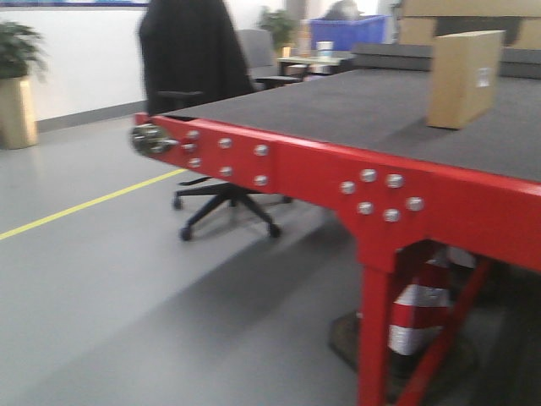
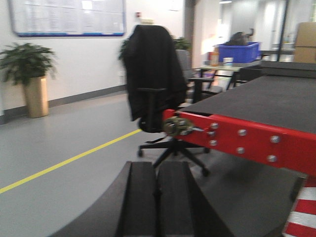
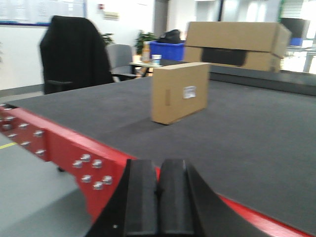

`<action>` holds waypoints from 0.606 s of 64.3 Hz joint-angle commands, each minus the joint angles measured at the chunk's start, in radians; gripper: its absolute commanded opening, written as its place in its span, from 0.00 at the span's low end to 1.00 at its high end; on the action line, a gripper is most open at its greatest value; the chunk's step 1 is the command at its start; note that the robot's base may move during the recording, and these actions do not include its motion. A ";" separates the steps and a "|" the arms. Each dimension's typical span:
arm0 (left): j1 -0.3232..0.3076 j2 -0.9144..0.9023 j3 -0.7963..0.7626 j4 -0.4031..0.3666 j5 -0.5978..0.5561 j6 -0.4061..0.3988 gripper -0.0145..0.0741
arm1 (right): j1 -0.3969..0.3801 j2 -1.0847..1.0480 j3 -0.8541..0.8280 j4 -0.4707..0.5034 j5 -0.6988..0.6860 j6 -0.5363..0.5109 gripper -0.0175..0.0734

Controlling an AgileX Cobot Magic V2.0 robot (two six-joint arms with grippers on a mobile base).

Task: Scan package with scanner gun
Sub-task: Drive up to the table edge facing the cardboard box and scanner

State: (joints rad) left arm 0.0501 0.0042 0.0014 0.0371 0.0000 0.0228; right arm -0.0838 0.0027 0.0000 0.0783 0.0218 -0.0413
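The left gripper (image 2: 157, 197) and the right gripper (image 3: 158, 195) look alike: matte black jaws with broad, flat rectangular faces, flaring outward in smooth curves toward the base.

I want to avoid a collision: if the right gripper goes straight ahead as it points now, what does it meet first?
Probably the upright brown cardboard box; the shut right gripper is high enough to pass above the red metal table edge just ahead.

The package (image 1: 463, 79) stands upright on the table (image 1: 338, 106), with a chair (image 1: 224, 203) beside the table's left corner.
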 commanded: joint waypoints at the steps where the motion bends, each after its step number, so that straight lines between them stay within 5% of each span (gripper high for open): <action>1: 0.001 -0.004 -0.001 -0.006 -0.018 0.000 0.04 | -0.003 -0.003 0.000 0.002 -0.016 -0.009 0.01; 39: 0.001 -0.004 -0.001 -0.006 -0.018 0.000 0.04 | -0.003 -0.003 0.000 0.002 -0.016 -0.009 0.01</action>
State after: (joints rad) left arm 0.0501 0.0042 0.0014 0.0371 0.0000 0.0228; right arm -0.0838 0.0027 0.0000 0.0783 0.0218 -0.0413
